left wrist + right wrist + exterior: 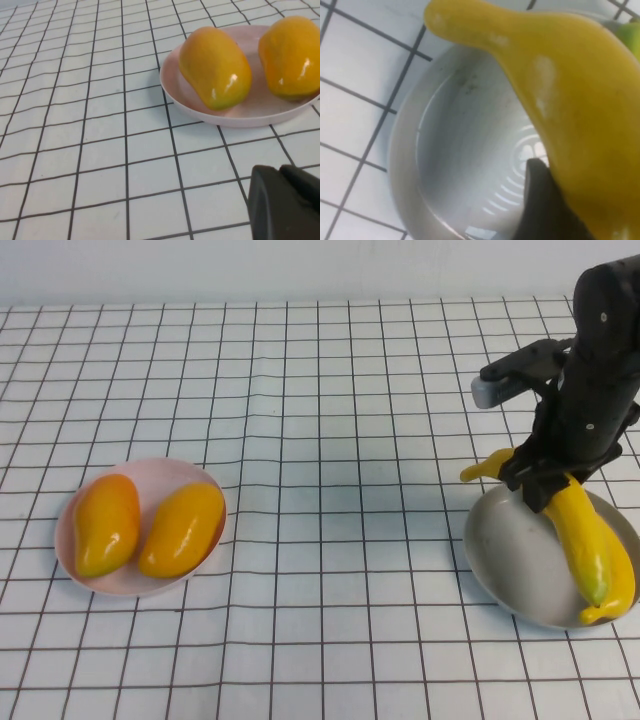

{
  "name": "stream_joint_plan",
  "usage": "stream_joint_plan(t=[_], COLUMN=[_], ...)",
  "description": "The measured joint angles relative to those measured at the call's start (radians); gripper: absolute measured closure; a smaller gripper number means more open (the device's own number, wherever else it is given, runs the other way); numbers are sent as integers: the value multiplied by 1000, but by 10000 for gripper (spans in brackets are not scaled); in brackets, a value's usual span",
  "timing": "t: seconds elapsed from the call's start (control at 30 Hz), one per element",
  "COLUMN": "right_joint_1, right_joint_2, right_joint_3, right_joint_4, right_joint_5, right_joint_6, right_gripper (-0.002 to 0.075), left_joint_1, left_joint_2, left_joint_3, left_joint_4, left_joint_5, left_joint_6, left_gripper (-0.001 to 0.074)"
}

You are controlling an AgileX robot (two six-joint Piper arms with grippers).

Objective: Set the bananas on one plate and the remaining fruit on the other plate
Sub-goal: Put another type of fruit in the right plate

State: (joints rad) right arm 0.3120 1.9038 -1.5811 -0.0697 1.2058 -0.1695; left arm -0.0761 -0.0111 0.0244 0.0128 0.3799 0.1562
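Note:
Two mangoes [105, 523] [182, 528] lie side by side on the pale pink plate [150, 468] at the left. My right gripper [540, 488] is over the grey-blue plate [510, 560] and is shut on a banana [585, 540] that slants down into the plate. The second banana [625, 585] lies under it along the plate's right rim. The right wrist view shows the held banana [570, 90] against one dark finger [545, 205] above the plate [465, 150]. My left gripper [285, 205] is shut and empty, low over the cloth near the pink plate [235, 117] and its mangoes [215, 67] [292, 57].
A white cloth with a black grid [330, 440] covers the whole table. The left arm is out of the high view. The right arm [600, 360] rises at the far right.

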Motion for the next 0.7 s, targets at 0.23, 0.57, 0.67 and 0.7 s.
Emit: stream_joint_plan(t=[0.23,0.57,0.67,0.7], right_joint_1=[0,0,0,0], right_joint_2=[71,91,66,52], right_joint_3=[0,0,0,0], right_joint_4=[6,-30,-37,-30], right_joint_5=[-2,-1,3,3], right_joint_6=[-7,35,54,57], right_gripper=[371,347,441,480], left_joint_1=[0,0,0,0], left_joint_2=[0,0,0,0], left_joint_3=[0,0,0,0], left_joint_4=[0,0,0,0], left_joint_5=[0,0,0,0], left_joint_6=[0,0,0,0], left_gripper=[738,738,738,738])
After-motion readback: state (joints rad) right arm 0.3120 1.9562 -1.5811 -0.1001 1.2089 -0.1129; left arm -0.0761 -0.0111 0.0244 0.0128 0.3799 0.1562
